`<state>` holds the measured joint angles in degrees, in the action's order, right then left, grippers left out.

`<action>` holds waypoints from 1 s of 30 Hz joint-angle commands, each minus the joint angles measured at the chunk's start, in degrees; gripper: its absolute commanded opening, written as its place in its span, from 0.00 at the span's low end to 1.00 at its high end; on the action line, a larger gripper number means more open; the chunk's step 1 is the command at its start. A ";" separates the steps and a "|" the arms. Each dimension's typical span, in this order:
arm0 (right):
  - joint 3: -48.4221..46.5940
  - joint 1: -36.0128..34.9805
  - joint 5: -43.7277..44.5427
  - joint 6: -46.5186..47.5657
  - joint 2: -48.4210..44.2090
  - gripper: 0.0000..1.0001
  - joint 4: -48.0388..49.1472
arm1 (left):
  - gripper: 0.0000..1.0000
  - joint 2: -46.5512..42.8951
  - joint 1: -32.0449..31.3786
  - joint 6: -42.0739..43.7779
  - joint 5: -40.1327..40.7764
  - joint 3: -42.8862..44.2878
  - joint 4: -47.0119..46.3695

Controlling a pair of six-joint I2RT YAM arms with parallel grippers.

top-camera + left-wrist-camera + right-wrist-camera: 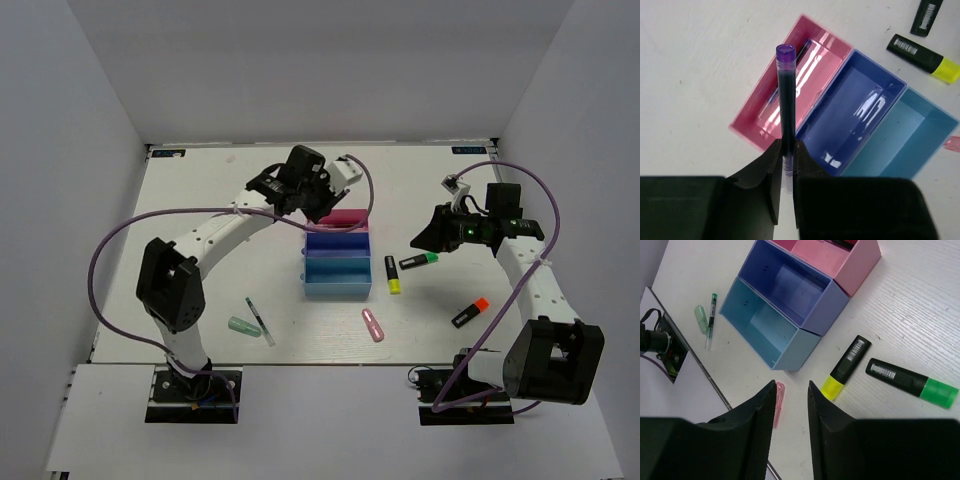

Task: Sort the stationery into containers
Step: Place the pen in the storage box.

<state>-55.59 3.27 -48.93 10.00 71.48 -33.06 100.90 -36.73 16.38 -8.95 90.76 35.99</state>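
While most of the stationery lies loose outside the containers, the stock stands as follows.

1. Table (200,200): white and bears everything listed.
2. Left gripper (785,150): above the far, pink end of the tray row. It is clamped on a purple-capped pen (786,100), which projects past the fingertips, cap foremost. The pen is judged to be held there for release into that tray.
3. Right gripper (790,390): right of the tray row, above the highlighters. Its jaws are apart with nothing between them, and it is judged to be lining up a next pick.
4. Tray row: three joined open trays.
   - Pink tray (860,270): farthest from the arm bases.
   - Dark blue tray (827,307): in the middle, floor bare.
   - Light blue tray (797,347): nearest, floor bare.
5. Green-capped highlighter (912,382): flat on the table, right of the row.
6. Yellow-capped highlighter (845,367): just beside the row's right side, between the row and the green-capped one.
7. Orange-capped highlighter (469,313): well right of the row and nearer the bases.
8. Thin green-tipped pen (260,322): near-left of the row.
9. Mint-green stick (243,326): just beside that pen, on its side away from the row.
10. Pink stick (373,325): just beyond the row's near right corner.

Items 5 to 10 are unsorted.
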 commanded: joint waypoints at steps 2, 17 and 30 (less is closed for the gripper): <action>0.31 0.16 -4.60 4.14 -1.70 0.38 0.19 | 0.00 1.31 -1.68 14.10 -3.88 -0.15 -7.95; 0.84 1.92 -10.66 8.37 -2.49 0.65 -0.60 | 0.20 11.60 -3.17 20.45 2.70 2.49 -13.13; -0.57 2.01 -10.93 7.40 -2.14 0.00 -2.36 | 0.30 0.02 -3.08 3.44 2.01 -0.75 -17.09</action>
<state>-54.59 5.61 -58.11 17.45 70.11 -33.78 110.89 -39.59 28.16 -5.54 90.37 21.37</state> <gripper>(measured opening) 0.206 0.353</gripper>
